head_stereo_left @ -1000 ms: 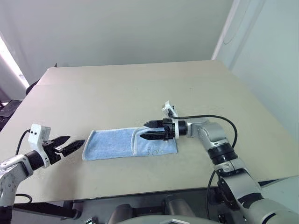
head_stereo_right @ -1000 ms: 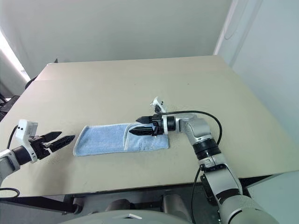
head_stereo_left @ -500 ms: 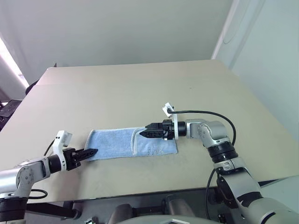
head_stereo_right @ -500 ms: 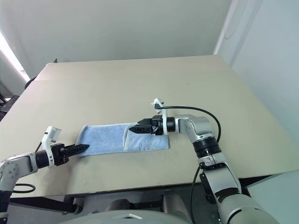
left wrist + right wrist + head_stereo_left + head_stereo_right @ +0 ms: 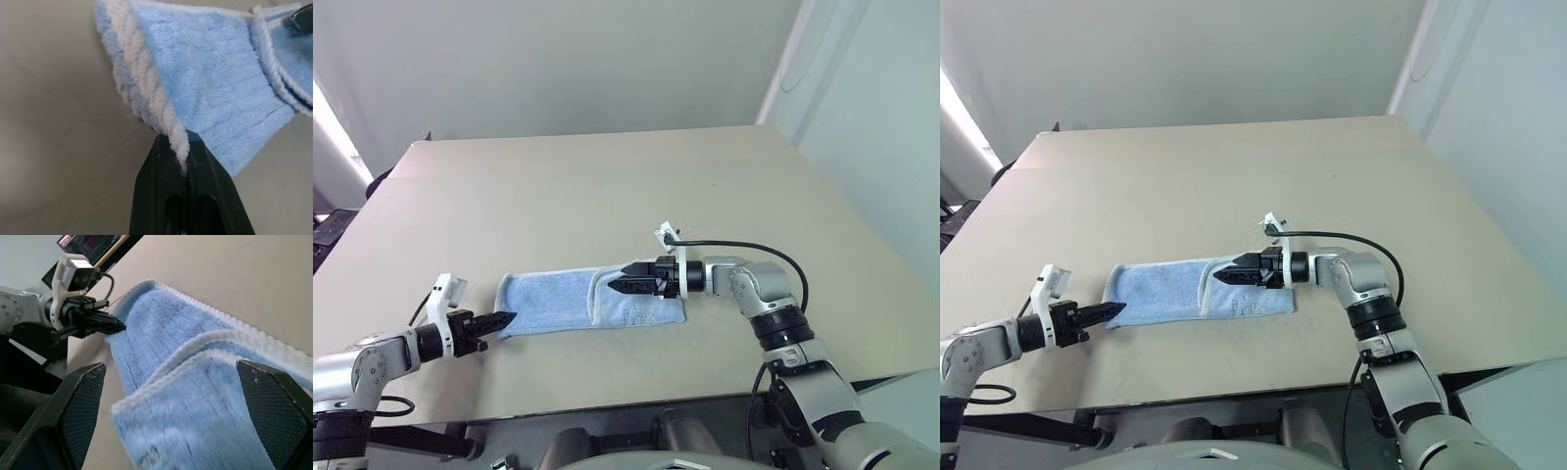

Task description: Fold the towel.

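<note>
We find the towel [image 5: 587, 300] lying flat as a long strip on the desk [image 5: 607, 186], close to its near edge and roughly midway between the near corners. Its right end is folded over, the white edging showing as a doubled seam. The left gripper [image 5: 501, 319] has its fingers [image 5: 188, 196] closed on the towel's left end, pinching the white stitched edge at the near corner. The right gripper [image 5: 625, 282] hangs just above the folded right end, fingers [image 5: 80, 396] spread wide and holding nothing.
</note>
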Controlling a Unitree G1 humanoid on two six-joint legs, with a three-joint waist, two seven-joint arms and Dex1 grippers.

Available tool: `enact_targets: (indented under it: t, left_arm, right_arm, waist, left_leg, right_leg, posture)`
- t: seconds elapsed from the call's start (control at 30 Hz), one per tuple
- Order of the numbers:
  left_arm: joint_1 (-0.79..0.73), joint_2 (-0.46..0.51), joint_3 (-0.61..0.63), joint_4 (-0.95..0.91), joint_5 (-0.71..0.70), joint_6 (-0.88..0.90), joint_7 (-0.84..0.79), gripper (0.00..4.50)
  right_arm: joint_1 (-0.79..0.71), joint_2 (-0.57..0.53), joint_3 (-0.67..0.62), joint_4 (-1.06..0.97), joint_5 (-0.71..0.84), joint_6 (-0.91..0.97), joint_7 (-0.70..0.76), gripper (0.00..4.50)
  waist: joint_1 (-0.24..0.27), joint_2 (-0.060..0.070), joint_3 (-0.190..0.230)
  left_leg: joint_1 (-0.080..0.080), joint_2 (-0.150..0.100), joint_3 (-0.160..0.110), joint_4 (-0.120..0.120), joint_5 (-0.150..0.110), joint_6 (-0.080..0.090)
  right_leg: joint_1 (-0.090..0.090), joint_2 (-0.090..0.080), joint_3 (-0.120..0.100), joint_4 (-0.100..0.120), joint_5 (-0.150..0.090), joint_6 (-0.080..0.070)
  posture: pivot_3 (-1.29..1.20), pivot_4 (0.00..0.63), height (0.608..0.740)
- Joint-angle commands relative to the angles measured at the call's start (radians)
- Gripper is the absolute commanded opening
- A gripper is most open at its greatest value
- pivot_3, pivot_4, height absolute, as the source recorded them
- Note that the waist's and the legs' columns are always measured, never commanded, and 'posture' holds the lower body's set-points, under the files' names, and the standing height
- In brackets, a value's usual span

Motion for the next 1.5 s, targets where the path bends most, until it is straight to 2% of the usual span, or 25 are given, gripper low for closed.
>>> enact_targets:
  t: [0.03, 0.3, 0.5, 0.67, 0.8, 0.97, 1.23, 1.5]
  left_arm:
    - [0.002, 0.054, 0.102, 0.015, -0.005, -0.012, 0.001, 0.05]
    - [0.017, 0.166, 0.225, 0.150, 0.010, -0.028, -0.045, 0.05]
    - [0.032, 0.192, 0.241, 0.004, -0.038, 0.017, -0.078, 0.05]
    - [-0.019, 0.140, 0.178, -0.274, -0.147, 0.119, -0.023, 0.05]
    - [-0.085, 0.085, 0.087, -0.363, -0.188, 0.164, 0.025, 0.05]
    - [-0.180, 0.032, -0.049, -0.345, -0.185, 0.175, 0.031, 0.05]
    - [-0.325, -0.049, -0.289, -0.230, -0.073, 0.119, -0.002, 0.05]
    - [-0.368, -0.092, -0.427, -0.172, 0.014, 0.075, -0.046, 0.05]
  right_arm:
    - [-0.003, -0.019, -0.046, -0.067, 0.048, -0.021, 0.028, 4.50]
    - [0.021, -0.071, -0.073, -0.111, 0.097, -0.004, 0.051, 4.50]
    - [0.025, -0.076, -0.051, -0.085, 0.072, -0.026, 0.038, 4.50]
    - [0.036, -0.076, -0.033, -0.092, 0.052, -0.042, 0.027, 4.50]
    - [0.043, -0.076, -0.039, -0.093, 0.050, -0.047, 0.008, 4.50]
    - [0.074, -0.082, -0.051, -0.120, 0.048, -0.049, -0.022, 4.50]
    - [0.121, -0.090, -0.074, -0.171, 0.058, -0.039, -0.068, 4.50]
    - [0.123, -0.093, -0.079, -0.163, 0.053, -0.043, -0.098, 4.50]
  waist:
    - [0.001, 0.000, 0.000]
    - [0.001, 0.000, 0.000]
    - [0.002, 0.000, 0.000]
    - [0.005, 0.000, 0.001]
    - [0.003, 0.000, 0.001]
    - [0.003, 0.000, 0.001]
    - [0.003, 0.000, 0.001]
    - [0.003, 0.000, 0.001]
  left_leg:
    - [0.000, 0.000, 0.000, 0.000, 0.000, 0.000]
    - [0.000, 0.000, 0.000, -0.001, 0.000, 0.000]
    - [-0.001, 0.000, 0.000, -0.001, 0.000, 0.000]
    - [-0.001, 0.000, 0.000, -0.001, 0.000, 0.000]
    - [-0.001, 0.000, 0.000, -0.001, 0.000, 0.000]
    - [-0.001, 0.000, 0.000, -0.001, 0.000, 0.000]
    - [0.000, -0.001, 0.001, 0.000, 0.000, 0.000]
    - [-0.001, -0.001, 0.000, -0.001, 0.000, 0.000]
  right_leg:
    - [0.000, 0.000, 0.000, 0.000, 0.000, 0.000]
    - [0.000, 0.000, -0.001, -0.001, 0.000, 0.000]
    - [0.000, 0.000, -0.001, -0.002, 0.000, 0.000]
    - [0.000, -0.002, 0.000, -0.003, 0.000, 0.000]
    - [0.000, -0.001, 0.000, -0.003, 0.000, 0.000]
    - [0.000, 0.002, 0.000, -0.002, 0.000, 0.000]
    - [0.002, 0.004, 0.000, -0.005, -0.001, 0.001]
    - [0.002, 0.004, 0.000, -0.005, -0.001, 0.002]
  posture:
    - [0.00, 0.000, 0.740]
    - [0.00, 0.000, 0.740]
    - [0.00, 0.000, 0.740]
    - [0.00, 0.000, 0.740]
    - [0.00, 0.000, 0.740]
    - [0.00, 0.000, 0.740]
    - [0.00, 0.000, 0.740]
    - [0.00, 0.000, 0.740]
